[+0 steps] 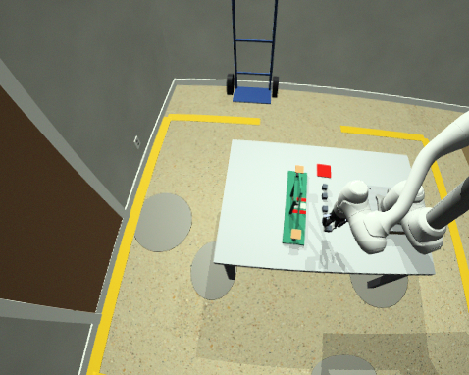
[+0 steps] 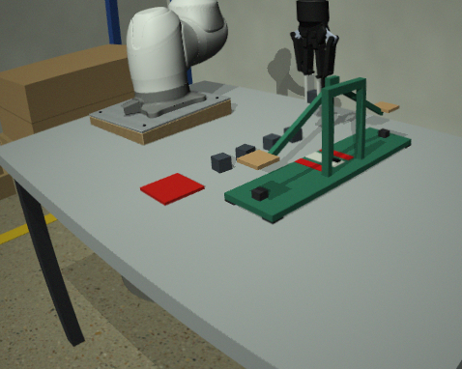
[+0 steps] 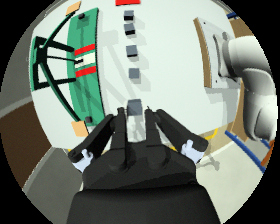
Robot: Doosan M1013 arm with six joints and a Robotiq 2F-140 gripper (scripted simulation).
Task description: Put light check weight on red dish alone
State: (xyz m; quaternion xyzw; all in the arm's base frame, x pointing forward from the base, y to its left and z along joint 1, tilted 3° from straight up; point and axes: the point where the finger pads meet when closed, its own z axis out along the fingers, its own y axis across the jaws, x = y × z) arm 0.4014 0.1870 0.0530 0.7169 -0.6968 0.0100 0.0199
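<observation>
Held weight [image 1: 328, 228] [image 2: 312, 96] [image 3: 134, 107]: hung above the table on the robot-base side of the balance [image 1: 289, 186] [image 2: 284, 197] [image 3: 90, 30], off the end away from the dish. Light or true, I couldn't tell. Gripper [image 1: 329, 225] [image 2: 314, 82] [image 3: 134, 105] clamped on it, only the tips gripping.

Main risk, in my judgement: an off-centre pinch could let the cube tilt or slip on the way to a pan. Lowered too far out, it might push the far pan [image 1: 295, 234] [image 2: 388, 106] [image 3: 79, 128] down unevenly and slide off. A low sideways swing could knock the row of resting weights [image 1: 325, 208] [image 2: 272, 141] [image 3: 131, 50], four of them, alongside the balance. All looked alike, so a muddled order would lose any result.

Pointer [image 2: 336, 159] [image 3: 79, 60] over white; both pans, the near one [image 1: 299, 169] [image 2: 258, 158] [image 3: 73, 7] included, carried nothing. The upright frame [image 2: 328, 129] rose mid-balance, awkward for a crossing.

Red dish [image 1: 324, 171] [image 2: 172, 188] [image 3: 128, 2] lay flat beside the balance's near-pan end, no weight on it. Base board [image 1: 396, 233] [image 2: 144, 136] [image 3: 200, 50] stood beyond the row from the balance; hand truck [image 1: 254, 40] by the wall, well apart.
</observation>
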